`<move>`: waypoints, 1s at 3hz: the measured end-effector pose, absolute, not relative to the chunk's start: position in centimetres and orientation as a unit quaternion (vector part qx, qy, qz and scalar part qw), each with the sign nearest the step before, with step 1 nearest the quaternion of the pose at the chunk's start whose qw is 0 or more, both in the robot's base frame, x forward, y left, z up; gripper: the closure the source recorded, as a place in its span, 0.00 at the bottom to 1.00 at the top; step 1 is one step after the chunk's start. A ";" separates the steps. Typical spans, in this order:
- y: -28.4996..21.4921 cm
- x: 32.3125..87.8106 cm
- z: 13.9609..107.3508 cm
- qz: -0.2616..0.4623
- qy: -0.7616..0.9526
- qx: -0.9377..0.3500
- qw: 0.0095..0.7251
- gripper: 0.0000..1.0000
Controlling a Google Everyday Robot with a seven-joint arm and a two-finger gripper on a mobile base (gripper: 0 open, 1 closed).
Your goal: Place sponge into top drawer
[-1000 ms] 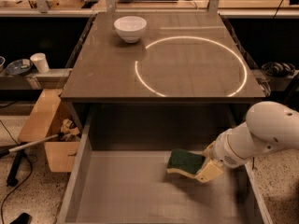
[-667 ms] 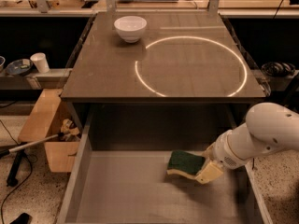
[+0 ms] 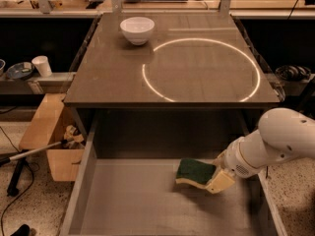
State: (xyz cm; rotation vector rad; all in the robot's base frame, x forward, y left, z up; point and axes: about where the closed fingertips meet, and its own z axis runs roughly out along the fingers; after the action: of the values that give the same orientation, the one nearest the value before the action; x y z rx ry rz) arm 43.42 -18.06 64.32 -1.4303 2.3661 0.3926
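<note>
Sponge [image 3: 195, 172], one piece only, with the dark green side up and the pale yellow foam below, is inside the top drawer [image 3: 123, 205], towards its right half. It is tilted and seems to hang a little above the flat grey bottom, where its shadow lies. The gripper [image 3: 216, 178] is at the right end of the sponge, and its tan jaws are starting to open around that end. The white arm [image 3: 275, 141] comes in from the right side, over the drawer's right wall.

The drawer is pulled out under the front edge of one brown table [image 3: 113, 77]. On the table top one thin ring of light [image 3: 143, 75] is seen, and one white bowl [image 3: 137, 29] stands near the far left corner, just outside the ring.

To the left of the table, on the floor, is one wooden box [image 3: 47, 127]. Further back on the left, one white cup [image 3: 42, 66] stands on a low shelf.
</note>
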 end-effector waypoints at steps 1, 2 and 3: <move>-18.1 43.4 64.3 0.138 0.834 -0.504 0.174 0.62; -18.1 43.4 64.3 0.138 0.834 -0.504 0.174 0.39; -18.1 43.4 64.3 0.138 0.834 -0.504 0.174 0.15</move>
State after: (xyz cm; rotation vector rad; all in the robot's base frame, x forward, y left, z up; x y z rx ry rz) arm 43.42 -18.06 64.32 -1.4303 2.3661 0.3926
